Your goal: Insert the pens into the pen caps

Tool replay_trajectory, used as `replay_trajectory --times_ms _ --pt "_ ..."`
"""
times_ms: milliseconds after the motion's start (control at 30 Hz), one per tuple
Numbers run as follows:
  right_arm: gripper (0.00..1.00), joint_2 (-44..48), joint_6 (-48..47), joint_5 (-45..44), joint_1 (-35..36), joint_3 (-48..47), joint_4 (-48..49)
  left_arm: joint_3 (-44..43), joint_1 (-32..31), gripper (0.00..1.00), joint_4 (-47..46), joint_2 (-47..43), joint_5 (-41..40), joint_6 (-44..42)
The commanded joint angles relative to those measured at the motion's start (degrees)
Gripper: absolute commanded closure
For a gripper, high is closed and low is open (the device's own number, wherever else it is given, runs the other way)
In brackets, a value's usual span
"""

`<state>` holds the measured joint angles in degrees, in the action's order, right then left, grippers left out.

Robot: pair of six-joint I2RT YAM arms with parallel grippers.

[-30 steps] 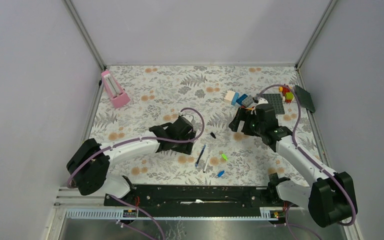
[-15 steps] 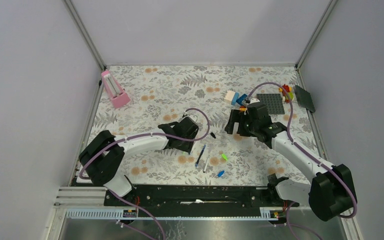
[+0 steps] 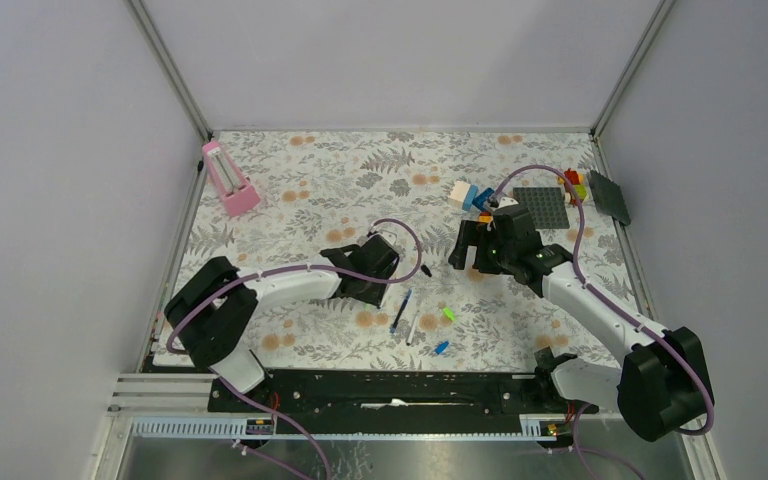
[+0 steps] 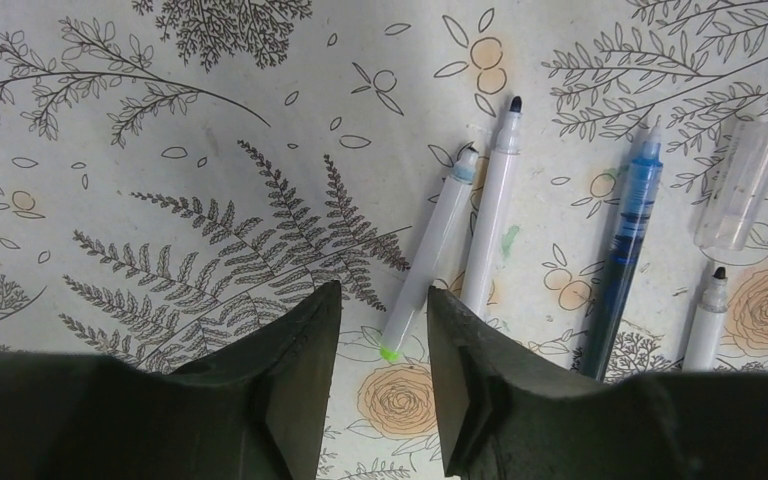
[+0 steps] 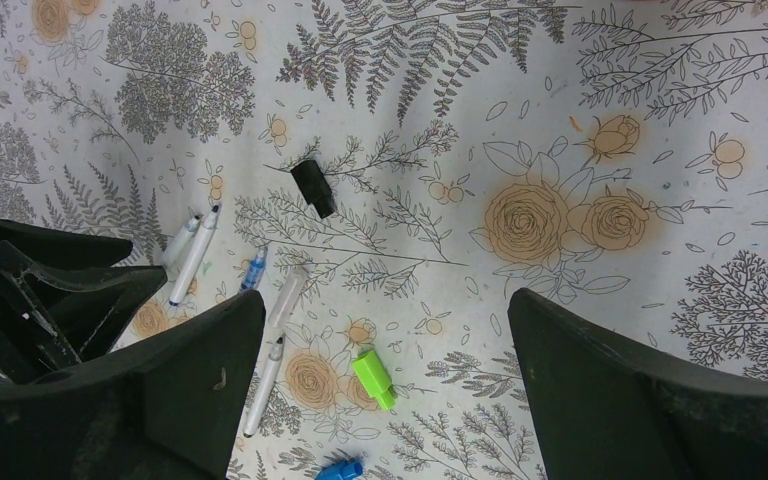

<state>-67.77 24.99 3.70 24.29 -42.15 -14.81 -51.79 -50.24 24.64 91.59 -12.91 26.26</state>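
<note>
My left gripper (image 4: 385,300) is open, low over the mat, with the green-tipped end of a white pen (image 4: 430,250) between its fingertips, not gripped. A second white pen (image 4: 490,215) lies against it. A dark blue pen (image 4: 625,235) and a third white pen (image 4: 705,320) lie to the right. My right gripper (image 5: 385,310) is wide open and empty above the mat, behind the green cap (image 5: 373,380). The blue cap (image 5: 340,468) and black cap (image 5: 313,187) lie nearby. In the top view, the left gripper (image 3: 385,272) is beside the blue pen (image 3: 401,310) and the right gripper (image 3: 465,250) is near the black cap (image 3: 426,270). No dark blue cap shows.
A clear tube-like cap (image 4: 740,185) lies by the blue pen. Coloured toy bricks (image 3: 475,197), a grey baseplate (image 3: 540,207) and a dark plate (image 3: 610,197) sit at the back right. A pink holder (image 3: 228,178) stands at the back left.
My left gripper has moved down, toward the pens. My right gripper has barely moved. The pens and caps have not moved.
</note>
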Motion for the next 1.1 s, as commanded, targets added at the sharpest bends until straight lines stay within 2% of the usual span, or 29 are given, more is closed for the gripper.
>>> replay_trajectory --times_ms 0,433,800,933,1067 --pt "0.01 0.1 -1.0 -0.5 0.6 -1.5 -0.5 -1.8 0.2 0.58 -2.9 0.6 -0.2 -0.9" --pt "0.01 -0.6 -1.3 -0.6 0.6 -1.5 -1.0 -1.0 0.1 0.64 -5.2 2.5 0.9 -0.9" --pt "0.01 -0.6 -1.4 -0.4 0.6 -1.3 -1.4 -0.4 0.1 0.81 -7.4 4.8 0.9 -0.4" --pt "0.01 -0.8 -1.6 -0.2 0.6 -1.4 -1.7 -0.6 0.2 1.00 -7.7 5.1 0.2 -0.2" --pt "0.01 -0.5 -1.6 1.0 0.6 -1.5 -1.5 -0.7 0.2 1.00 -7.5 3.9 -1.3 0.6"
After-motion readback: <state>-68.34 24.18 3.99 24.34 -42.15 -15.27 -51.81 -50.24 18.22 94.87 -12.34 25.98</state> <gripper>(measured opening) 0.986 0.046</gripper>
